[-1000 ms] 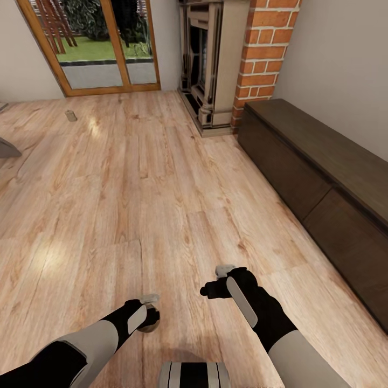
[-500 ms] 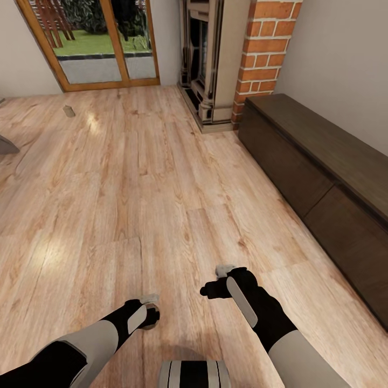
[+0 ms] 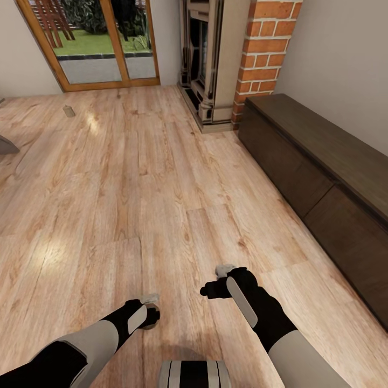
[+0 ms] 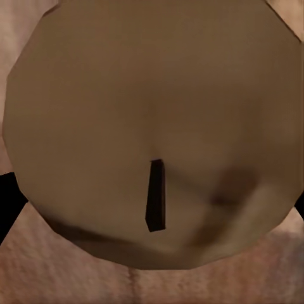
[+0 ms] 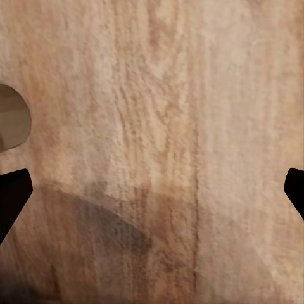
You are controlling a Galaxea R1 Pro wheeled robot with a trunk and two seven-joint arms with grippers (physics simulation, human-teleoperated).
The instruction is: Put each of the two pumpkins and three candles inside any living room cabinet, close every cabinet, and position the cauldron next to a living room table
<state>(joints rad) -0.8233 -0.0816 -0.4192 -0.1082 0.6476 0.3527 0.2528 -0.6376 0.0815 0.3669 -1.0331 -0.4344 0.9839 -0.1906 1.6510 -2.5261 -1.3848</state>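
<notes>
A: Left to right, quick. Far left on the wood floor (image 3: 134,178), near the glass patio door (image 3: 102,48), I see one small beige candle on the floor (image 3: 69,111), well apart from my arms.

B: Left arm?

A: My left gripper (image 3: 150,310) is low over the floor, clamped on a candle (image 4: 152,133). In the left wrist view its cream top and dark wick sit right between the black fingertips (image 4: 7,202). From the head view it shows as a dark round bit at the gripper tip.

B: Right arm?

A: My right gripper (image 3: 215,283) hangs over bare boards, just beside the left one. In the right wrist view the fingertips (image 5: 12,196) stand wide apart with nothing between them, only planks. The held candle's edge peeks in at one side.

B: Further right?

A: Fireplace (image 3: 207,64) with a brick column (image 3: 261,54), then the cabinet (image 3: 323,178) running along the right wall. Long, dark brown, all fronts flush and closed.
</notes>
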